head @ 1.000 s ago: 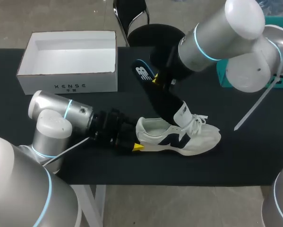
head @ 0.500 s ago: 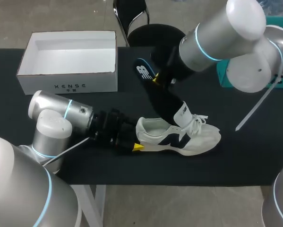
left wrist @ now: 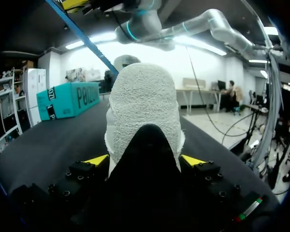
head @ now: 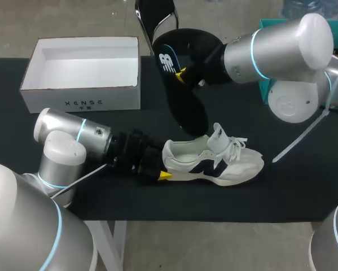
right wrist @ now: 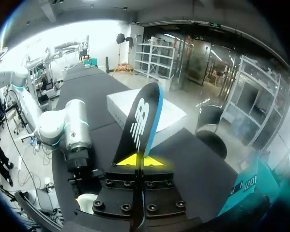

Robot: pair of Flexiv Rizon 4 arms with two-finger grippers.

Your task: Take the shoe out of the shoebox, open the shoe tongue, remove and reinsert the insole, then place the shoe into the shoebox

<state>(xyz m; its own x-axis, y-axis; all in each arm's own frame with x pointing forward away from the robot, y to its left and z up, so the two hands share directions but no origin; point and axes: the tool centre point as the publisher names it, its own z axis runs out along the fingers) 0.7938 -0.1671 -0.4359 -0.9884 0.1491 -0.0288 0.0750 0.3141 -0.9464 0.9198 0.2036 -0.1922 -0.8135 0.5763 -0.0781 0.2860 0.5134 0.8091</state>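
Observation:
A white sneaker (head: 216, 162) with a navy logo lies on its sole on the black table, toe to the right. My left gripper (head: 160, 164) is shut on its heel; in the left wrist view the towelling heel (left wrist: 142, 101) fills the space between the yellow tips of that gripper (left wrist: 145, 162). My right gripper (head: 181, 74) is shut on the heel end of the black insole (head: 183, 104), which hangs slanted with its toe end just above the shoe's opening. In the right wrist view the insole (right wrist: 141, 118) stands up from between the yellow tips of the right gripper (right wrist: 137, 160).
The white shoebox (head: 81, 87) stands open and empty at the back left, also seen behind the insole as the shoebox (right wrist: 171, 113). A teal box (head: 266, 84) sits at the table's right, behind my right arm. Bare black table lies in front of the shoe.
My right arm has lifted and drawn the insole back and leftward, so its toe end has come out from under the tongue. The left arm and the shoe have not moved.

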